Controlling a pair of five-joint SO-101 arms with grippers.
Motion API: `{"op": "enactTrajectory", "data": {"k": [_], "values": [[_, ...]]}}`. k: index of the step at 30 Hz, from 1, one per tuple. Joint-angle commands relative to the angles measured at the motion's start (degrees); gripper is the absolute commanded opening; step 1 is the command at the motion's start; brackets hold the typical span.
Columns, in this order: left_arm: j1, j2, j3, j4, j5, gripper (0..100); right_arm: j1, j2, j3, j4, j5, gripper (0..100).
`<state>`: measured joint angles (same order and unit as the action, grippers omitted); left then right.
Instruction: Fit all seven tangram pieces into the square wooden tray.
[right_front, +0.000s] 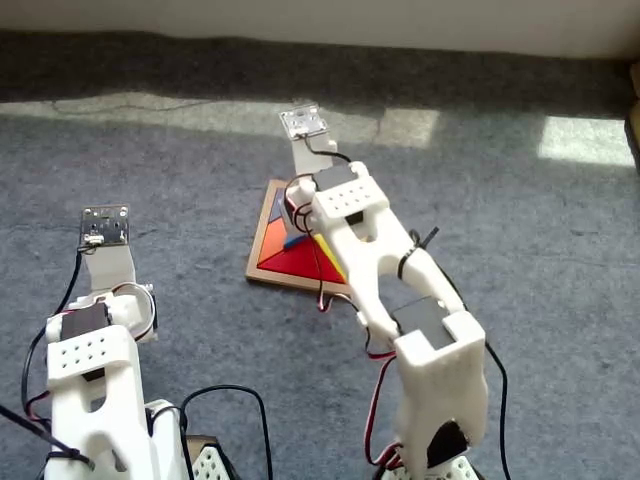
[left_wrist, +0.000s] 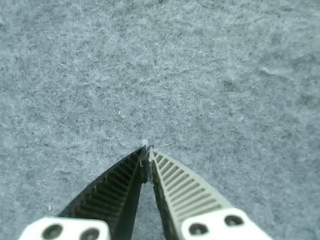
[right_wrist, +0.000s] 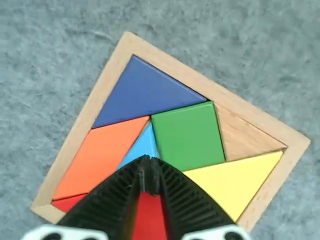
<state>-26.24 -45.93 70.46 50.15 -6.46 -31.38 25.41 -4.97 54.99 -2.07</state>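
Tangram pieces fill most of the one square wooden tray (right_wrist: 117, 67), and six can be counted: a dark blue triangle (right_wrist: 142, 92), an orange parallelogram (right_wrist: 100, 157), a light blue triangle (right_wrist: 142, 147), a green square (right_wrist: 187, 135), a yellow triangle (right_wrist: 235, 180) and a red triangle (right_wrist: 67, 204). One triangular patch of bare wood (right_wrist: 242, 137) shows between the green square, the yellow triangle and the tray's rim.

Two arms stand at the grey, carpet-like table (right_front: 520, 260), each with one claw. The right claw (right_wrist: 149, 162) hangs directly over the tray, its black tips pressed together and gripping nothing. Its tips sit above the spot where the light blue triangle meets the green square. The red triangle shows through the gap nearer the claw's base. Whether the tips touch the pieces cannot be told.

The left claw (left_wrist: 147, 152), one finger black and one pale, is closed to a thin slit. It holds nothing and points at bare grey surface, well apart from the tray.

From above, the tray (right_front: 260, 235) lies at about two o'clock from the left arm (right_front: 90, 350), with the right arm (right_front: 380, 260) stretched across it. Red shows toward the tray's six o'clock edge and yellow toward five o'clock.
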Motion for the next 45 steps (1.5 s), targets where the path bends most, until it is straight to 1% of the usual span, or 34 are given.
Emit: {"op": "enactTrajectory", "data": {"k": [1,10,13,17,24,29,33,36,40,45], "values": [[1.0,-0.5,-0.2,-0.8,-0.4,4,0.6,0.3,-0.7,-0.9,0.5,0.5],[1.0,-0.5,-0.1,-1.0,-0.4,4,1.7,-2.8,-0.3,-0.9,0.5,0.5],[1.0,-0.5,-0.1,-1.7,-0.4,4,1.7,-7.2,0.0,-0.8,0.5,0.5],[1.0,-0.5,-0.1,-2.3,-0.4,4,1.6,-15.0,5.1,2.4,0.5,0.5],[1.2,-0.8,-0.1,-2.1,-0.4,3,1.9,-33.2,19.1,2.3,0.5,0.5],[5.8,-0.9,-0.1,-2.0,-0.4,3,4.1,-47.5,28.8,2.6,0.5,0.5],[6.8,-1.1,-0.1,-1.8,-0.4,3,6.2,-61.5,37.7,2.8,0.5,0.5],[6.9,-2.2,-0.7,0.6,-0.3,0,8.0,-74.0,45.8,2.8,0.5,0.5],[7.0,-10.5,2.2,2.8,-0.2,1,10.4,-89.9,56.1,2.8,0.5,0.5],[7.1,-27.4,9.4,3.0,-0.1,1,13.4,-103.9,67.9,2.8,0.5,0.5]]}}
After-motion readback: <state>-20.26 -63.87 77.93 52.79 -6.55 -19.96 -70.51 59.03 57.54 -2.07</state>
